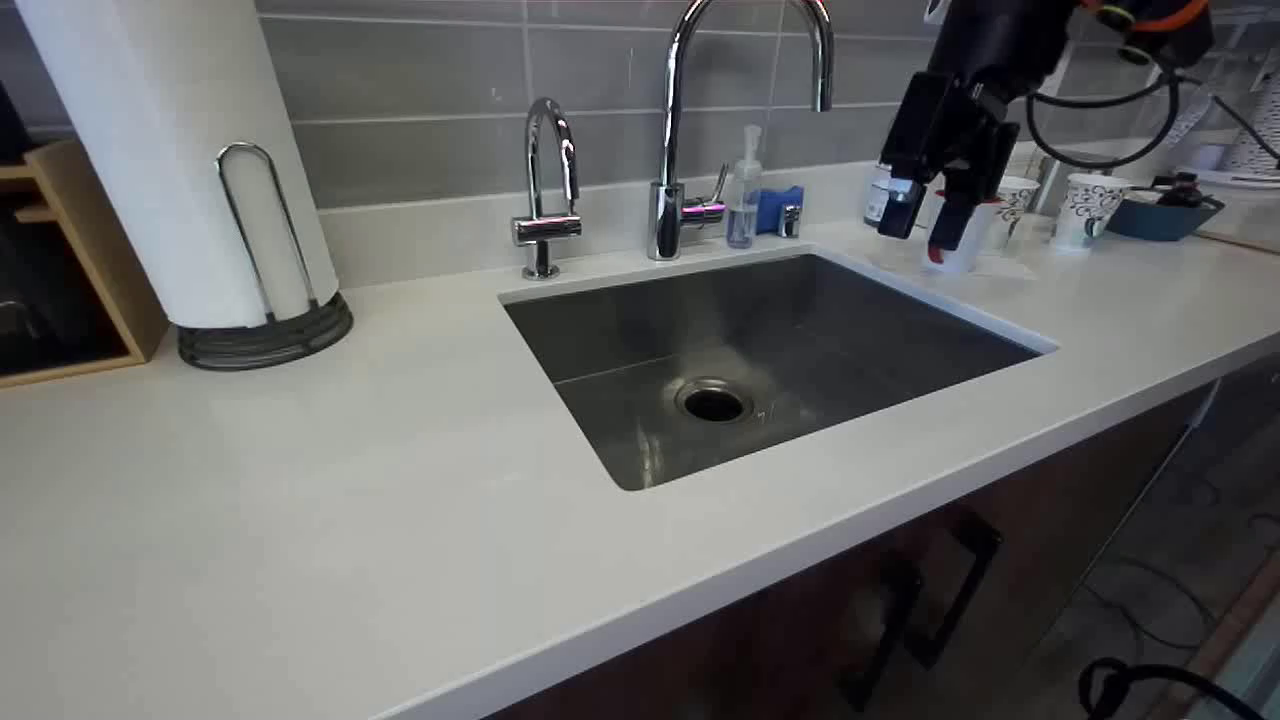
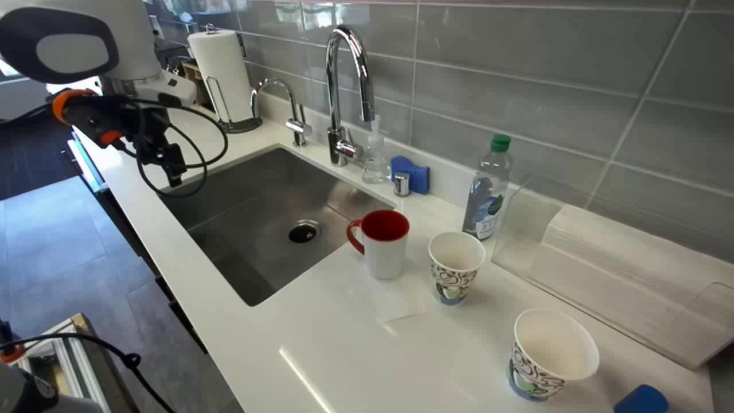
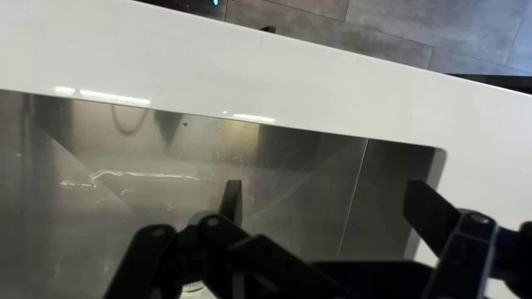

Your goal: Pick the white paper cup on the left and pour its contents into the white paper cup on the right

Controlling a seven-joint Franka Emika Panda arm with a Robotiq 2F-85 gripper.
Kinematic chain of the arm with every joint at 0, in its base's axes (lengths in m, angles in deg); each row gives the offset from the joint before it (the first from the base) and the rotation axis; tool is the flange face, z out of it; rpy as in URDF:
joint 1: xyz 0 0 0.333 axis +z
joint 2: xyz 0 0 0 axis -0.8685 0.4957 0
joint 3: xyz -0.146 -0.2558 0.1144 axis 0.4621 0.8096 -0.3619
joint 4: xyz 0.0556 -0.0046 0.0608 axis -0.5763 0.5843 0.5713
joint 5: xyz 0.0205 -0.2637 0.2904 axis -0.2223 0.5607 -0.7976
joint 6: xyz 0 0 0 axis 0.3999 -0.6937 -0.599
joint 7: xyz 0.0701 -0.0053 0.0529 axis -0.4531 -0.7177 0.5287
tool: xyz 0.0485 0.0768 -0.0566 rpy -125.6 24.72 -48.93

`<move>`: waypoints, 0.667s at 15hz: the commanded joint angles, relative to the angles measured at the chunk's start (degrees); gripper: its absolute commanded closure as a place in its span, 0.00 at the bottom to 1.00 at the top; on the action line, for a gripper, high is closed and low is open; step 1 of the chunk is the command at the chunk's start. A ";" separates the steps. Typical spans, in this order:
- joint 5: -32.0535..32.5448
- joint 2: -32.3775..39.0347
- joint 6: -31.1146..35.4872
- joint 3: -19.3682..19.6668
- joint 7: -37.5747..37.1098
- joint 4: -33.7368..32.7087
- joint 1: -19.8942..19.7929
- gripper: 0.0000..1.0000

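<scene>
My read: approach phase, pre-grasp, nothing picked yet. Black two-finger gripper is spread wide, nothing between the fingers, hanging above the left part of the rectangular stainless-steel sink.

Source: left white paper cup with dark scroll print, upright on the glossy white countertop, right of the sink, well apart from the gripper. Target: right white paper cup with matching print, upright, farther right. Neither is in the wrist view. Contents: can't tell.

Next move: travel right, passing on the near side of the tall chrome gooseneck faucet. Watch the white mug with red interior and handle: it stands between sink and source cup, near the cup, not touching. Clear plastic bottle with green cap is near the cup on its far side. I'd come in from the near side, straddle the cup, squeeze lightly; paper will probably buckle. Lift level, tilt only over the target.
</scene>
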 commanded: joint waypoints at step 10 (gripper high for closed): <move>2.28 -2.22 -0.93 2.23 0.89 -0.46 -4.12 0.00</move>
